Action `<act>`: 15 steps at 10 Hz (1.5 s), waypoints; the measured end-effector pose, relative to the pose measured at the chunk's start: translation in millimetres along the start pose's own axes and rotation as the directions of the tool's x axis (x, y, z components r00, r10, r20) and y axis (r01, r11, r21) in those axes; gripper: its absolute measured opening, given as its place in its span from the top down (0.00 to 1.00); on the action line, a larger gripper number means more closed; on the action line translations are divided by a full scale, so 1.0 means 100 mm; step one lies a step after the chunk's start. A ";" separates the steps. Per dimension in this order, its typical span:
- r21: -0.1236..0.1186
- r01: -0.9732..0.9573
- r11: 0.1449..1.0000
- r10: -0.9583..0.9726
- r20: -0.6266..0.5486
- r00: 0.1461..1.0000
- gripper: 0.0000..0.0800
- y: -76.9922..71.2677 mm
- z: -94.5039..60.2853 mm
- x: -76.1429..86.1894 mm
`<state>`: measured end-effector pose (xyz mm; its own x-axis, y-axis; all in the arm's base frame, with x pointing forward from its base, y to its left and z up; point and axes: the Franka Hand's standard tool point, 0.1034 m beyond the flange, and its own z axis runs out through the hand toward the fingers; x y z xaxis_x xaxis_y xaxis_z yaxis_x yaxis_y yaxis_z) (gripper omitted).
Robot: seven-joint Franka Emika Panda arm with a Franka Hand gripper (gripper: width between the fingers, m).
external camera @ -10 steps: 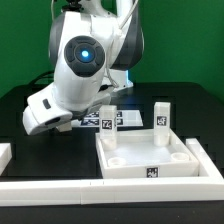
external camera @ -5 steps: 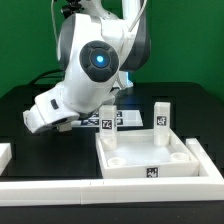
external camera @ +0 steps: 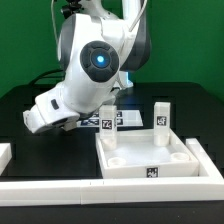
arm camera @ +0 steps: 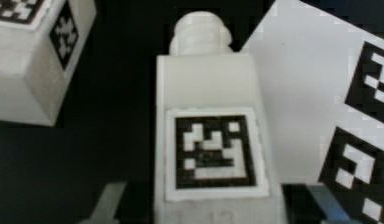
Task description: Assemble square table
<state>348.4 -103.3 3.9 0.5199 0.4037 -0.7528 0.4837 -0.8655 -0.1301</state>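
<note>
The jaws have closed in over the last second — the pincer (arm camera: pixel 203 205) grips a table leg (arm camera: pixel 207 110).

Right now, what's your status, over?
Claw gripping one leg. Tabletop lying flat, front sockets empty, a leg standing in each back one. Second leg close alongside.

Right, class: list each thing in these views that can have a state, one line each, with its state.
Square tabletop: lying flat, sockets up, front sockets empty, a leg standing in each back one.
Leg between the jaws: held, unmounted.
Leg beside the held one: loose, unmounted.
Jaws: closed on the leg between them, gripping it.
</note>
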 end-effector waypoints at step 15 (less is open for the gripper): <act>-0.028 0.053 0.998 -0.059 -0.322 0.945 0.64 0.20 -1.18 -0.44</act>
<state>418.1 -103.6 110.7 0.6894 0.5279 -0.4960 0.5301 -0.8344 -0.1512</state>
